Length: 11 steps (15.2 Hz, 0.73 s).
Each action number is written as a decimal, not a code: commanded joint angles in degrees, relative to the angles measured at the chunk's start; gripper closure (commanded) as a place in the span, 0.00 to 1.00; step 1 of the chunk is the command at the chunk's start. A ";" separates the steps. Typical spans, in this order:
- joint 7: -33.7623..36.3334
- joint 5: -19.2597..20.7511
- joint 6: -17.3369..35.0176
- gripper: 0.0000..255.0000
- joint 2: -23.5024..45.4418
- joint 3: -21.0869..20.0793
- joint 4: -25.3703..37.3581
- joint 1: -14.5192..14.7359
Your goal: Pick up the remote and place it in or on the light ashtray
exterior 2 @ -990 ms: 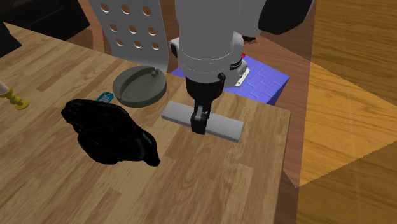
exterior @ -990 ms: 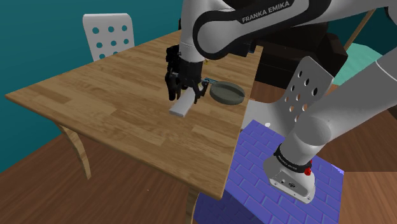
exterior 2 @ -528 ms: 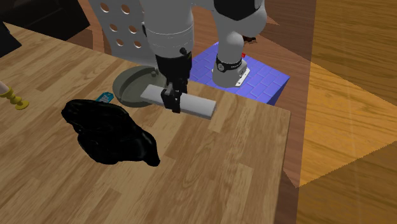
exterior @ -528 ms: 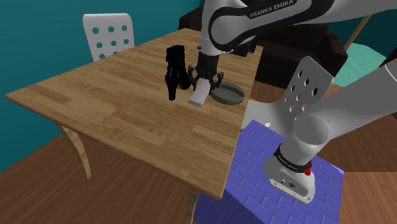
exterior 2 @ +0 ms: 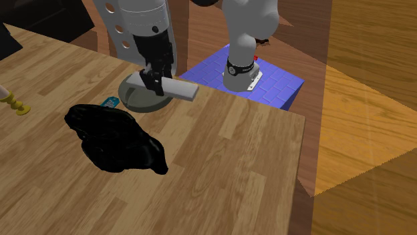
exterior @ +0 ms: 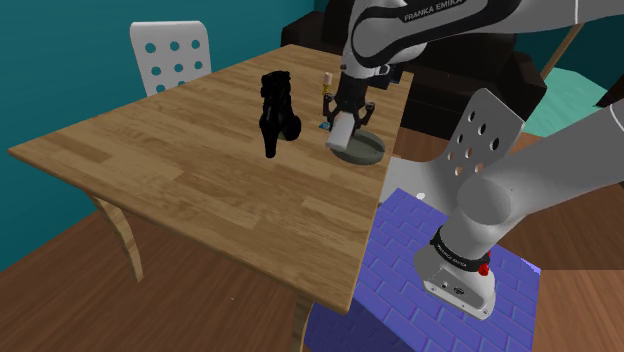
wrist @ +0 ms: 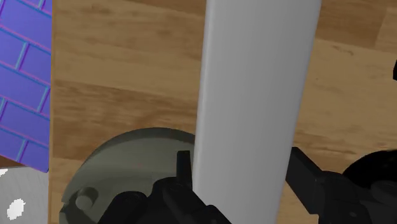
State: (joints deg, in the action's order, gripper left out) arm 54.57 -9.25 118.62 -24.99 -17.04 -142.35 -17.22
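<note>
I am holding the remote [exterior: 341, 133], a plain grey bar, in my tool [exterior: 345, 112]. The two black fingers [wrist: 183, 168] are clamping it across its width, one on each long side, roughly at mid-length. The remote is hanging over the ashtray [exterior: 365, 152], a round grey-green dish sitting close to the edge of the surface [exterior: 180, 170] that faces my stand [exterior: 400, 270].

In the second exterior view the tool [exterior 2: 155, 79] is pointing down over the ashtray [exterior 2: 137, 99]. The remote [exterior 2: 175, 88] is lying flat in its grip, and its free end is sticking out past the dish's rim over the wood of the surface [exterior 2: 234, 167]. Along the tool [wrist: 245, 172], the remote [wrist: 254, 95] is running straight away from me, with the ashtray [wrist: 121, 165] showing beside and under its near part.

A black boot [exterior: 276, 112] is standing further in from that edge, near the ashtray but apart from it. A small blue thing [exterior 2: 110, 101] is lying between the black boot [exterior 2: 117, 140] and the dish. A white chair [exterior: 170, 55] with round holes is standing at the far edge of the surface.
</note>
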 commanded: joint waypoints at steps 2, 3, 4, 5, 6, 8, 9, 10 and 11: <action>-4.16 1.49 0.26 1.00 0.45 3.05 -0.10 -1.97; -5.55 2.01 0.27 1.00 0.70 4.09 0.05 -2.67; -6.93 2.54 0.28 1.00 1.03 5.12 0.27 -3.38; -8.29 3.07 0.30 1.00 1.42 6.14 0.55 -4.08; -9.64 3.59 0.32 1.00 1.87 7.14 0.91 -4.79; -12.75 4.77 0.37 1.00 3.18 9.45 2.00 -6.39; -12.76 4.75 1.21 1.00 3.48 9.40 1.47 -6.40; -12.77 4.74 2.05 1.00 3.80 9.35 0.94 -6.39; -12.77 4.73 2.90 1.00 4.13 9.31 0.42 -6.39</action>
State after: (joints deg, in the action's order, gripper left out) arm 42.06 -4.60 120.85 -21.18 -7.85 -141.60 -23.50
